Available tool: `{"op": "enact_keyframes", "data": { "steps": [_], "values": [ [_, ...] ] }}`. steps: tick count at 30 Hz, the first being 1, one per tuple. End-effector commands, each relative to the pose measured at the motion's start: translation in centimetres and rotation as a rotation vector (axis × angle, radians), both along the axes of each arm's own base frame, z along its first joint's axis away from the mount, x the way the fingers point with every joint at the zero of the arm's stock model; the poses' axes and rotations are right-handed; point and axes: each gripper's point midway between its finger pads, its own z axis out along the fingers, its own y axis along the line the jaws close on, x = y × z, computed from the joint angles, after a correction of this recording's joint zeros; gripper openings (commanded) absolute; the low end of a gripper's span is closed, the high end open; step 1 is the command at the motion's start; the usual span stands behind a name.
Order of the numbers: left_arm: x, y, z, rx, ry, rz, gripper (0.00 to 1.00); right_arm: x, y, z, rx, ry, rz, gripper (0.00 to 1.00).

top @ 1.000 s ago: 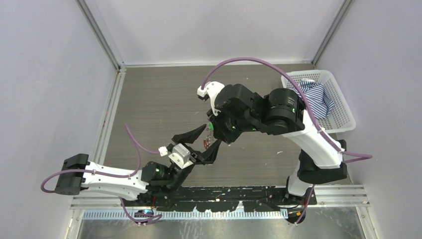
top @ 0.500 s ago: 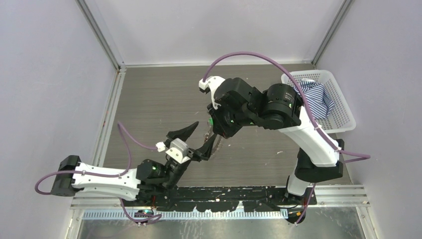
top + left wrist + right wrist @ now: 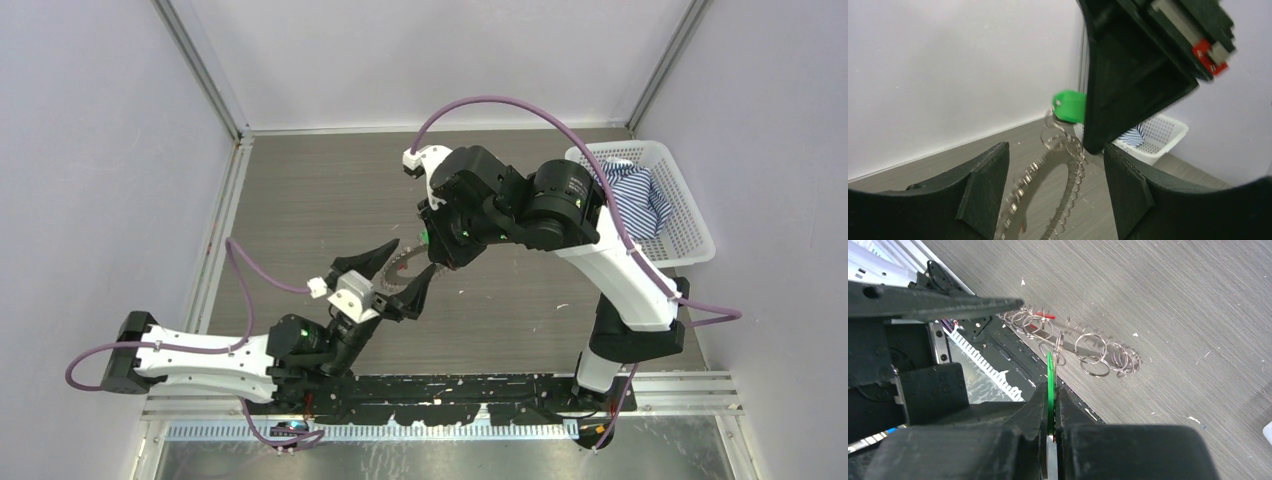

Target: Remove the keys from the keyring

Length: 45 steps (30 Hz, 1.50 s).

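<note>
Above the middle of the worktop [image 3: 300, 190], clamped shut with the right tool [image 3: 1050, 392] on the green-headed key [image 3: 1049, 375], gripped edge-on by its flat plastic head. Hanging just under that head: silvery wire coils, strung close together like a toothed band around the keyring [image 3: 1043, 166], with an open oval in the centre. Lower end of the loop cut off from view. Spread wide with the left tool [image 3: 1055, 150], holding nothing, one finger [image 3: 983, 190] set to each side of the hanging loop; cannot tell whether touching it. From overhead, visible as a silvery oval between those fingers. At the far right edge, a white basket [image 3: 690, 235] with striped cloth [image 3: 630, 195] inside.
</note>
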Motion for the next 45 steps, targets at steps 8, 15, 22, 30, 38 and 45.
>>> {"op": "enact_keyframes", "data": {
  "steps": [8,15,22,30,38,45],
  "values": [
    [-1.9,0.0,0.9,0.013,-0.292,-0.044,0.68,-3.2,-2.2,-0.4,-0.034,0.136,0.049,0.01],
    [-1.9,0.7,1.2,0.012,-0.312,-0.035,0.65,-4.6,-1.9,-0.3,-0.014,0.2,0.081,0.01],
    [-2.1,0.4,0.8,0.04,-0.326,-0.061,0.62,-5.4,-1.9,-0.2,0.002,0.234,0.098,0.01],
    [-1.5,-0.5,0.0,0.072,-0.288,-0.111,0.63,-6.0,-2.2,-0.2,0.007,0.259,0.1,0.01],
    [-1.2,-0.7,-0.2,0.071,-0.264,-0.114,0.62,-5.4,-3.1,0.2,0.015,0.227,0.06,0.01],
    [-0.8,-0.5,-0.3,0.071,-0.245,-0.085,0.63,-5.9,-2.8,0.0,0.013,0.257,0.073,0.01]
  ]
}}
